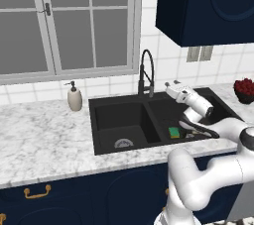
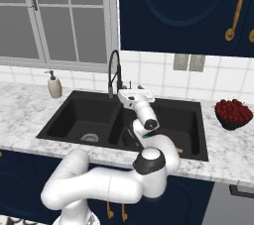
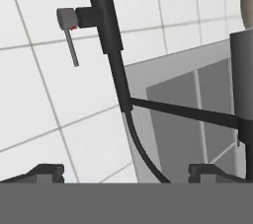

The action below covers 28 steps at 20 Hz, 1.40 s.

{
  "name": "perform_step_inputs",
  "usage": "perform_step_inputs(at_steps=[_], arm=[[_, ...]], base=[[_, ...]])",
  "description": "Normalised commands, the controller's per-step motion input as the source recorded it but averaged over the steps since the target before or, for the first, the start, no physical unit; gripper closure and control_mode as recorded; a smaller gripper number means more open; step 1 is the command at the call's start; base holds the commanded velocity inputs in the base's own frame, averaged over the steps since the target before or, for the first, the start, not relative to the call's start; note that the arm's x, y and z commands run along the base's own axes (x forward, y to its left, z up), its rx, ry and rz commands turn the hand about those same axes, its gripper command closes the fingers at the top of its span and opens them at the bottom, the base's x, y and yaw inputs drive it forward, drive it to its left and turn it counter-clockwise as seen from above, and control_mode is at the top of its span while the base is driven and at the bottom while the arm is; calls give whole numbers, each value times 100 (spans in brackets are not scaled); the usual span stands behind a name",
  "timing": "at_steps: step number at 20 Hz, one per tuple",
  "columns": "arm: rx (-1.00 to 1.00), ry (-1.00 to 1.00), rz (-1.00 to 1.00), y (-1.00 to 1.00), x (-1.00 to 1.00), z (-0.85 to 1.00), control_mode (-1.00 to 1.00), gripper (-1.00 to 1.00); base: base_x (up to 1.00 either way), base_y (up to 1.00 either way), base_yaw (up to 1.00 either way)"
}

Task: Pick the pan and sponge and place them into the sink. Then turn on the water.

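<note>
The black double-basin sink (image 1: 101, 102) (image 2: 69, 101) is set in the marble counter. In its right basin lies the green-topped sponge (image 1: 174, 132), beside the black pan (image 1: 196, 127) (image 2: 128, 139), which my arm largely covers. The tip of the pan's wooden handle (image 2: 178, 149) peeks out at the basin's front. My gripper (image 1: 171, 84) (image 2: 135, 87) (image 3: 127, 171) hovers open and empty above the back of the sink's right basin, pointing at the black spring-neck faucet (image 1: 145, 73) (image 2: 114, 73) (image 3: 111, 45). The faucet's grey lever (image 3: 69, 28) hangs at its side, above and left of my fingertips (image 3: 47, 171).
A beige soap bottle (image 1: 74, 97) (image 2: 54, 86) stands on the counter left of the sink. A dark bowl of red fruit (image 1: 244, 89) (image 2: 232, 112) sits on the counter at the right. Behind are a tiled wall, a window and a blue upper cabinet (image 1: 208, 6).
</note>
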Motion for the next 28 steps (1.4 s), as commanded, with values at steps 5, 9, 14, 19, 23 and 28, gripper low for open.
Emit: perform_step_inputs(at_steps=[5,9,14,19,23,28], arm=[[-13,0,1,1,1,0,-100,-100],[-21,0,0,1,2,-6,-100,-100],[-19,0,0,2,0,-14,-100,-100],[-16,0,0,3,19,-7,-100,-100],[-9,0,0,16,16,-6,-100,-100],[-8,1,0,6,29,-28,-100,-100]], base=[[0,0,0],[0,0,0],[0,0,0],[0,0,0],[0,0,0],[0,0,0]])
